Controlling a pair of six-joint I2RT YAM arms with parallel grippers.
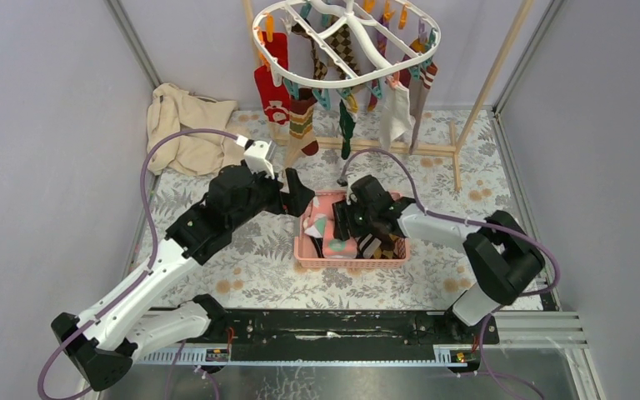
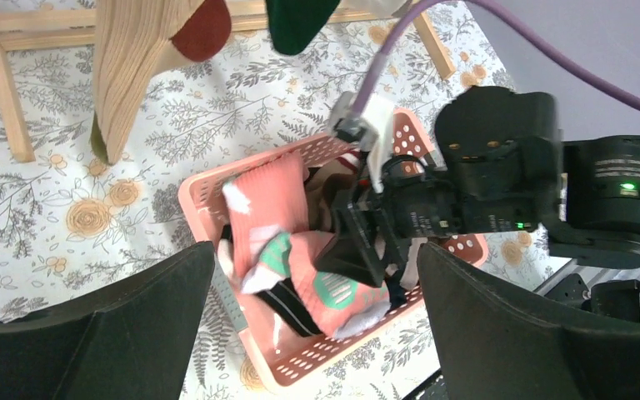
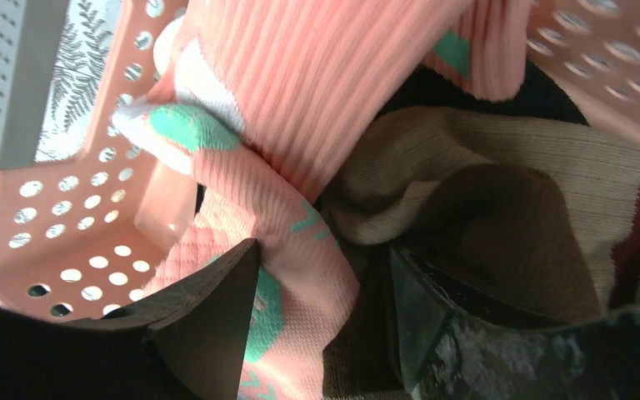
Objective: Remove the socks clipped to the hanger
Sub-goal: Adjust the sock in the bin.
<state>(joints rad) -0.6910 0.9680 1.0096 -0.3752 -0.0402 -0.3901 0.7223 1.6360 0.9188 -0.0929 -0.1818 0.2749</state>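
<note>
The white oval hanger (image 1: 257, 33) hangs at the back from a wooden frame, with several socks clipped to it, among them a red sock (image 1: 272, 92), a green one (image 1: 347, 125) and a white one (image 1: 396, 112). The pink basket (image 1: 304, 254) in the middle of the table holds loose socks. My right gripper (image 1: 342, 223) is down inside the basket. Its jaws stand apart (image 3: 321, 317), with a pink and green sock (image 3: 300, 75) and a brown sock (image 3: 500, 217) lying between them. My left gripper (image 1: 296, 196) hovers open and empty (image 2: 317, 333) over the basket's left side (image 2: 192, 196).
The wooden pole frame (image 1: 400, 148) stands on the floral tablecloth behind the basket. A beige cloth (image 1: 185, 129) lies at the back left. Grey walls close in both sides. Purple cables loop from both arms.
</note>
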